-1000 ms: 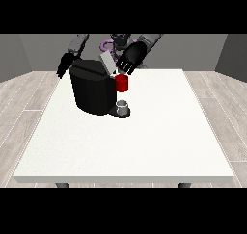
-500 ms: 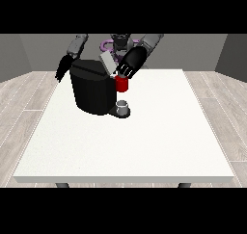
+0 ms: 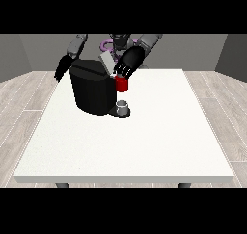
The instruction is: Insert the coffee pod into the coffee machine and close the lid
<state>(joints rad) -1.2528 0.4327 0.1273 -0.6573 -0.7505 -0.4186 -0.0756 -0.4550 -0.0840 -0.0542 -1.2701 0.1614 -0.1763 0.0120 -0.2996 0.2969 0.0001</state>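
The black coffee machine (image 3: 91, 91) stands at the table's far left, its grey lid (image 3: 106, 62) tilted up at the top. A red thing at the machine (image 3: 122, 84) shows on its front right. Below it a small grey thing (image 3: 123, 106) sits on the machine's base; I cannot tell it for the pod. The hand at the view's right (image 3: 128, 64) hovers just above the red thing and beside the lid, its fingers spread and pointing down. The hand at the view's left (image 3: 61, 69) hangs beside the machine's left flank, fingers straight, holding nothing.
The white table (image 3: 159, 132) stretches wide in front and to the right of the machine. The robot's torso (image 3: 118, 40) is behind the machine at the far edge.
The hand at the view's right has sunk a little and drifted left towards the lid and the red thing. The other hand has barely moved.
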